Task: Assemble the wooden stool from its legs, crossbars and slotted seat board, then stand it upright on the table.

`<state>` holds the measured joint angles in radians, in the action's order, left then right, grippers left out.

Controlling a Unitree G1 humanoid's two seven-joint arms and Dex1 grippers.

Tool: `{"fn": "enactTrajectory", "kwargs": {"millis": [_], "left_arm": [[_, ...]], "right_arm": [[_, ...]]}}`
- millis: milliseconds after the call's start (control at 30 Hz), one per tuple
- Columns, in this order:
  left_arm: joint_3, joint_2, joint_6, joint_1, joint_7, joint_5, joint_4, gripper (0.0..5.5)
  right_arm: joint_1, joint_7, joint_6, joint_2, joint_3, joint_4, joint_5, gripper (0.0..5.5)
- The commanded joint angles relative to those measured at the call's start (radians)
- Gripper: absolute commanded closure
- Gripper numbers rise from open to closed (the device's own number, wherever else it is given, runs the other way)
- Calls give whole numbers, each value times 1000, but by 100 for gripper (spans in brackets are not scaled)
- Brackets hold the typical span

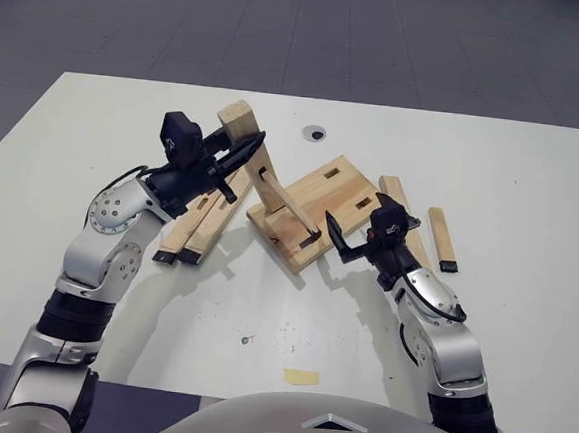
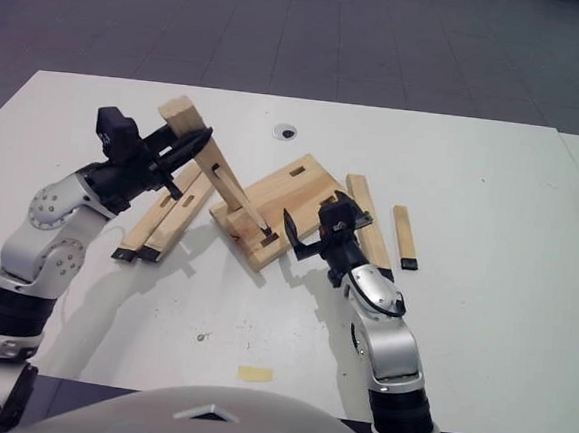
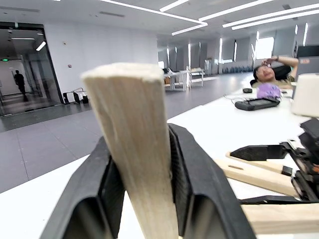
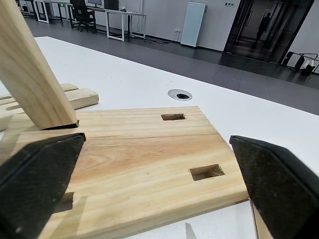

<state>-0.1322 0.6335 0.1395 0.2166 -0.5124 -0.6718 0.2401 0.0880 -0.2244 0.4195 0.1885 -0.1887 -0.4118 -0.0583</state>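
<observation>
Quickly, from head views: spotted seat board [image 1: 342, 186] flat on table [image 1: 532, 195], leg [image 1: 272, 180] tilted, lower end at a board slot. Confirmed in left wrist view both fingers [image 3: 92, 199] of left gripper [image 1: 240, 155] pressed tight on leg's upper end. Got from right wrist view right gripper [image 4: 157, 142] spread wide at board's near edge, gripping nothing, two open slots [image 4: 206, 172] ahead. Noted two spare legs [image 1: 193, 231] left of board, one leg and one crossbar right.
</observation>
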Motion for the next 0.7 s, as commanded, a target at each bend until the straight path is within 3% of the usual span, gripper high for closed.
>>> {"fn": "enactTrajectory", "kwargs": {"millis": [33,367,700], "left_arm": [[-116,135,393,-34,67,88,182,442],[-11,-9,566,-4,257,-78,208,442],[31,-52,570,-60,247,-81,227,443]], "right_arm": [[-33,11,-19,-12,-9,26,21,10],[-22,8,-26,-21,-10,27,28,10],[-39,0,-22,-20,-3,34,30,10]]}}
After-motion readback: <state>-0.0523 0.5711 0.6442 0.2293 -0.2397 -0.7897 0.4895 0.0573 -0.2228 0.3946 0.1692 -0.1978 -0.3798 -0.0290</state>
